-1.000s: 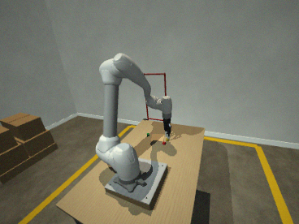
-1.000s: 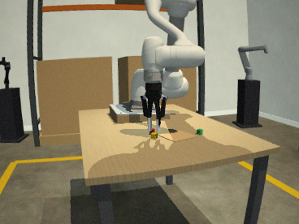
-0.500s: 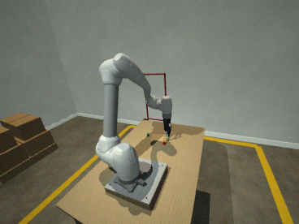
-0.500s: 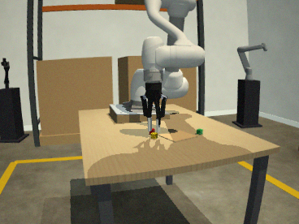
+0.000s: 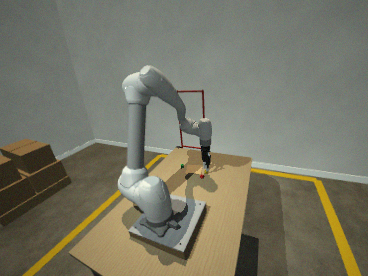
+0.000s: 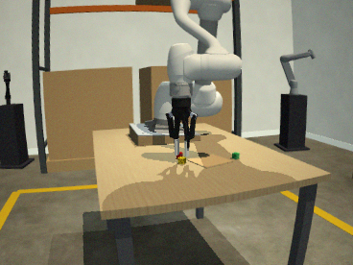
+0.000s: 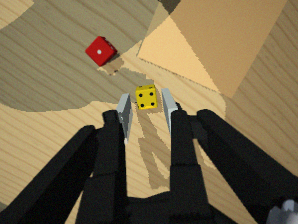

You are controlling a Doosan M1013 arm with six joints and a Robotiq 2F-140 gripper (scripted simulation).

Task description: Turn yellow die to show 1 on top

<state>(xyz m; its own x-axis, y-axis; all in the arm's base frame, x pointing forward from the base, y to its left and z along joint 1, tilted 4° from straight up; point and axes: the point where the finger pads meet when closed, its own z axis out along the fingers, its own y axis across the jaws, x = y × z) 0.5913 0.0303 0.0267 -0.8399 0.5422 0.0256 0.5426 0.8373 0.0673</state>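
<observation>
Above the table (image 5: 225, 200) (image 6: 144, 184) (image 7: 50, 145), points down with the gripper (image 5: 205, 169) (image 6: 181, 156) (image 7: 146, 101), fingers partly spread and gripping nothing. Has the yellow die (image 5: 206, 172) (image 6: 181, 160) (image 7: 146, 97) near the fingertips, lined up with their gap, off the mat (image 5: 196, 169) (image 6: 211, 161) (image 7: 220, 40), four pips towards the wrist camera. Has the red die (image 5: 202, 176) (image 6: 179, 156) (image 7: 100, 51) near the gripper too, one pip showing, and the green die (image 5: 182, 166) (image 6: 235, 156) farther off, past the mat.

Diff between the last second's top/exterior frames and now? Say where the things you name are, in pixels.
Only the two background arms have visibly moved: nothing taken hold of or let go. The claw (image 5: 205, 168) (image 6: 181, 155) (image 7: 146, 101) is in the same place, and the yellow die (image 5: 206, 172) (image 6: 181, 160) (image 7: 146, 98), red die (image 5: 202, 176) (image 6: 179, 156) (image 7: 100, 51), green die (image 5: 182, 166) (image 6: 235, 156) and mat (image 6: 211, 160) (image 7: 245, 40) stayed put.
</observation>
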